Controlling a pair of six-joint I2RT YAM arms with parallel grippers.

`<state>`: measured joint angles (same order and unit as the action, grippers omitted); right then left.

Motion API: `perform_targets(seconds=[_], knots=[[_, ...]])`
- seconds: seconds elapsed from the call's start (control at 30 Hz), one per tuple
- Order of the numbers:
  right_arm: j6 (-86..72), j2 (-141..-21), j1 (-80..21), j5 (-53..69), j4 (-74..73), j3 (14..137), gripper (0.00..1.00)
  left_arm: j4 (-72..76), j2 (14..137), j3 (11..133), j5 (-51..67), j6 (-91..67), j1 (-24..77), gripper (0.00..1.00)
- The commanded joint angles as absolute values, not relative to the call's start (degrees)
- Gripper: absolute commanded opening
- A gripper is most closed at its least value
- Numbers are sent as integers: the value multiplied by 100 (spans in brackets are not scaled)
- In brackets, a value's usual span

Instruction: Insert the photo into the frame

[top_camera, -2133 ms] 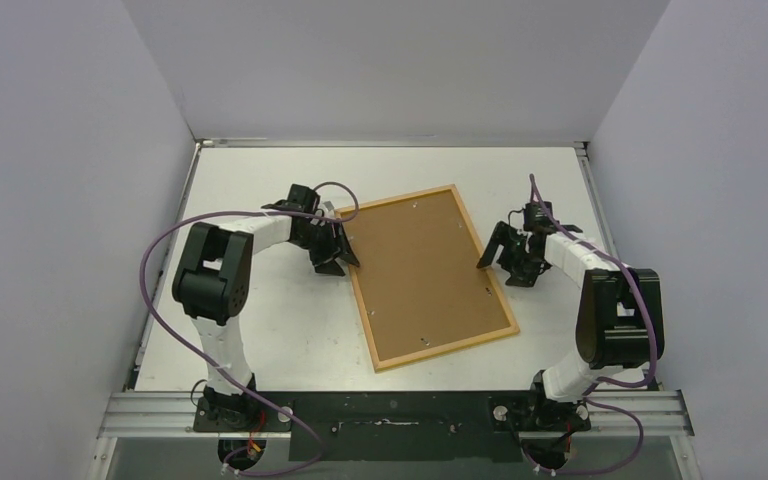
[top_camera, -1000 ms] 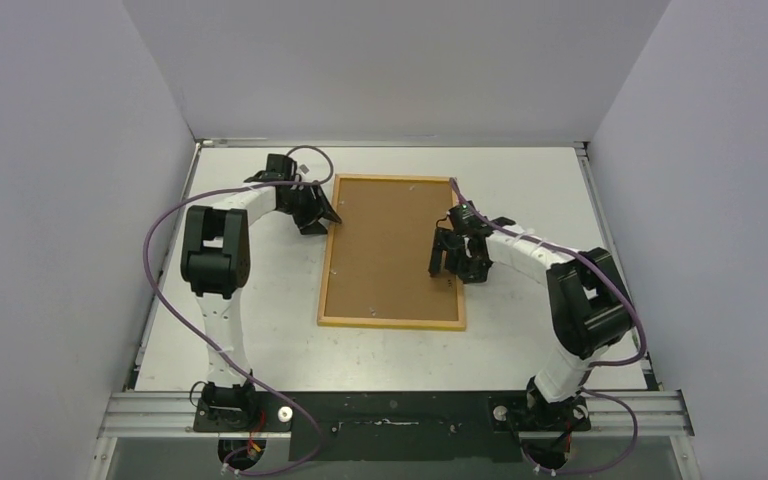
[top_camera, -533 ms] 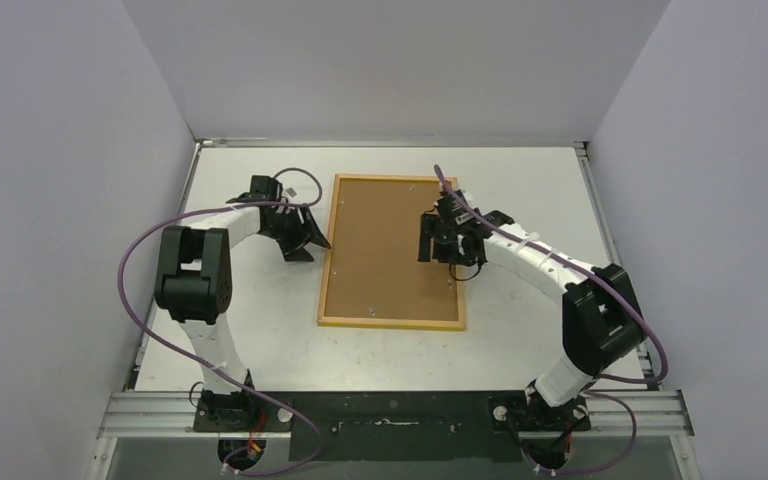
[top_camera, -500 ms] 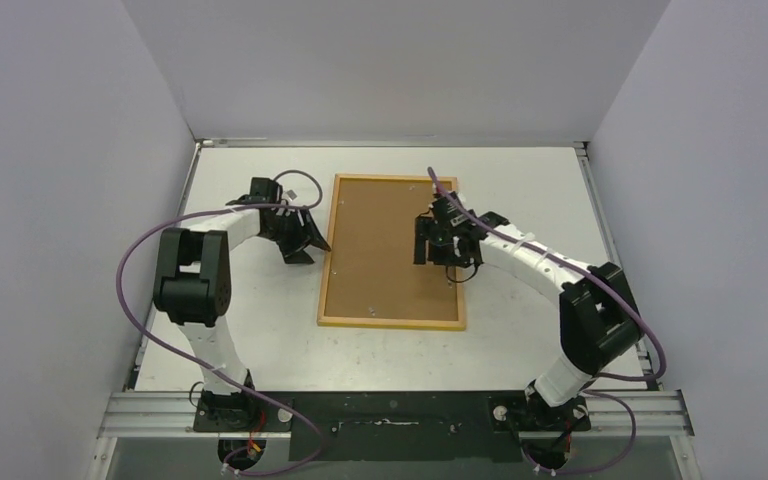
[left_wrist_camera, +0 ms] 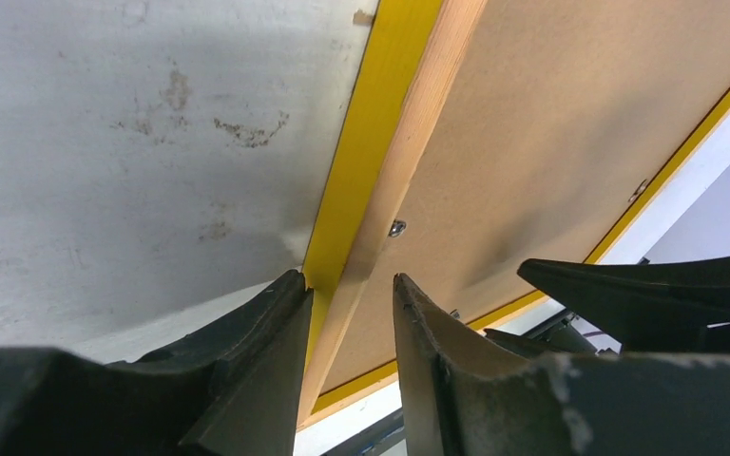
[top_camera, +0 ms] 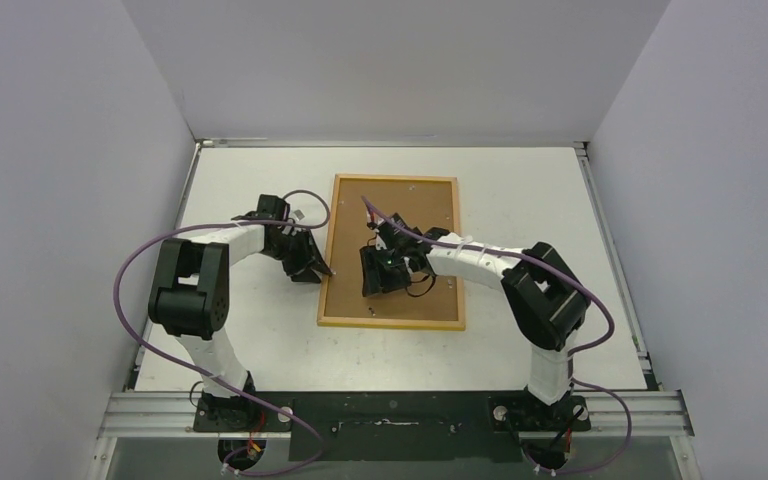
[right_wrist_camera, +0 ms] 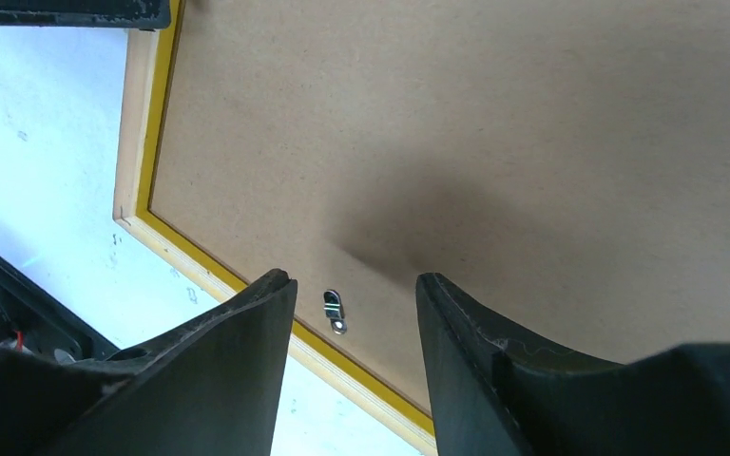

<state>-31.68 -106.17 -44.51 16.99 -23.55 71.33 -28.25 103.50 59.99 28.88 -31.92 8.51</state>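
Frame [top_camera: 392, 322] now lies squared; left gripper [left_wrist_camera: 347, 280] has slid onto its 9 o'clock rail, jaws astride, pinch unclear; right gripper [right_wrist_camera: 354, 280], open, has crossed over the backing board [top_camera: 400, 205], likely seeking a tab [right_wrist_camera: 333, 311].

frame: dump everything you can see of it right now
The frame is a thin rectangle lying back-up on the white table, long sides running away from the arms. Its rails look like light wood with yellow edging. A brown backing board fills it, with small metal clips near the rails. The left gripper has its parted jaws astride the left rail; contact is unclear. The right gripper is over the board.
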Motion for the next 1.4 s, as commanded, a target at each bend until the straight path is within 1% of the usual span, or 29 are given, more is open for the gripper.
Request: perform_targets(seconds=[0.0,0.13,0.3,0.37,0.83,1.0,1.37], knots=[[-3086,-10767,-4566,2044,-2169,7434,50,-2862,10172,5951,2945,-3148,918,34],[-2999,-10851,-4635,2233,-2226,7443,49,-2915,10235,5937,2929,-3115,930,31],[-2949,-11006,-4697,2416,-2395,7525,37,-2935,10335,5936,2918,-3085,924,26],[-2923,-11044,-4723,2432,-2477,7550,35,-2927,10373,5934,2926,-3085,925,26],[-2858,-11030,-4770,2402,-2804,7525,35,-2966,10553,5991,2945,-3050,914,23],[-2808,-11048,-4786,2433,-2853,7560,33,-3003,10597,6054,2944,-3034,910,22],[-2744,-11059,-4808,2648,-2830,7598,32,-3006,10644,6071,2919,-3066,910,21]])
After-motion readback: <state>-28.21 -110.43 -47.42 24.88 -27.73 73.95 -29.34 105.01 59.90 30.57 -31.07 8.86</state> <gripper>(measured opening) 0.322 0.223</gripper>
